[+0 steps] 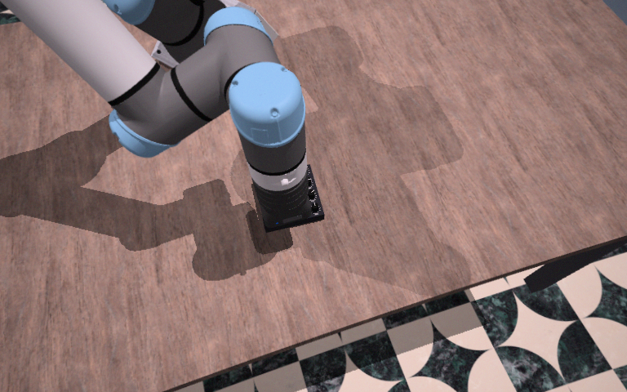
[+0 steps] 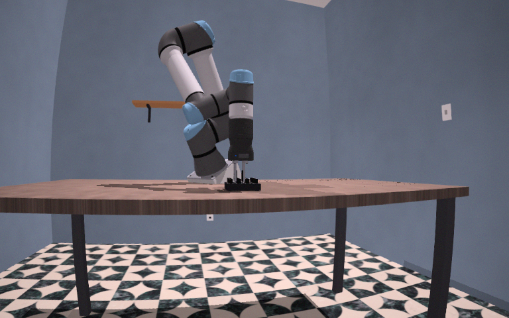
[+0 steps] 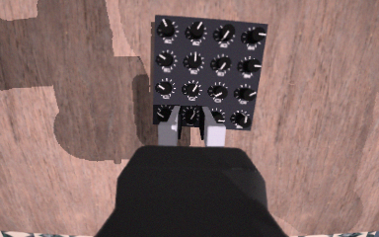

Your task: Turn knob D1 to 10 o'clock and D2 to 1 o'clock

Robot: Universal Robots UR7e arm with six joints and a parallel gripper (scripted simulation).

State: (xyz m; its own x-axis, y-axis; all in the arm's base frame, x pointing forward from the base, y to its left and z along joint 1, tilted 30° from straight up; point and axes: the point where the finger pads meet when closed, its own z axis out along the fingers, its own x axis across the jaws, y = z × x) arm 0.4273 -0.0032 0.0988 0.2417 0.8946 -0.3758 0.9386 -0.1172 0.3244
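Between parted claw [image 3: 190, 129] fingers: knob D2 [image 3: 189, 115].

Looks like I'm in some plain room: blue walls [image 2: 375, 75], checkered tile floor [image 2: 225, 269], wooden table [image 2: 337, 195], a wall shelf [image 2: 157, 104].

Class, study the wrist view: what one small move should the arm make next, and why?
Probably lift straight up. The gripper has its jaws open either side of knob D2 in the front row of the knob box, gripping nothing. Rising without twisting should clear D2 and uncover knob D1, which a finger partly hides.
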